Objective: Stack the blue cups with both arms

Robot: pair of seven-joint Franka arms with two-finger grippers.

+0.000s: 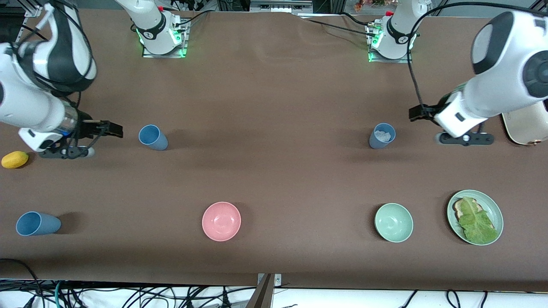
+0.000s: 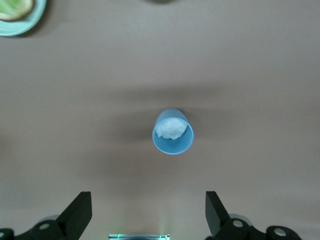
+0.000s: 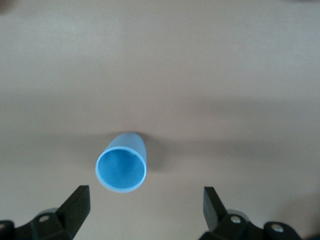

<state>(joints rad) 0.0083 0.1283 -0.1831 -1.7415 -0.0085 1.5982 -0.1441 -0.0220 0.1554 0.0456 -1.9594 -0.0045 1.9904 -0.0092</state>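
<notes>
A mid-blue cup (image 1: 153, 137) (image 3: 121, 167) stands upright and empty toward the right arm's end of the table. My right gripper (image 1: 112, 129) (image 3: 145, 197) is open high above the table, still well away from it. A greyer blue cup (image 1: 382, 135) (image 2: 172, 132) with something white inside stands toward the left arm's end. My left gripper (image 1: 418, 113) (image 2: 148, 202) is open high above the table, still well away from that cup, with nothing between its fingers. A third blue cup (image 1: 37, 223) stands nearer the front camera at the right arm's end.
A yellow fruit (image 1: 15, 159) lies at the right arm's table end. A pink bowl (image 1: 221, 221), a green bowl (image 1: 394, 222) and a green plate (image 1: 495, 204) (image 2: 20, 20) with bread and lettuce sit nearer the front camera. A beige object (image 1: 524, 128) lies at the left arm's table end.
</notes>
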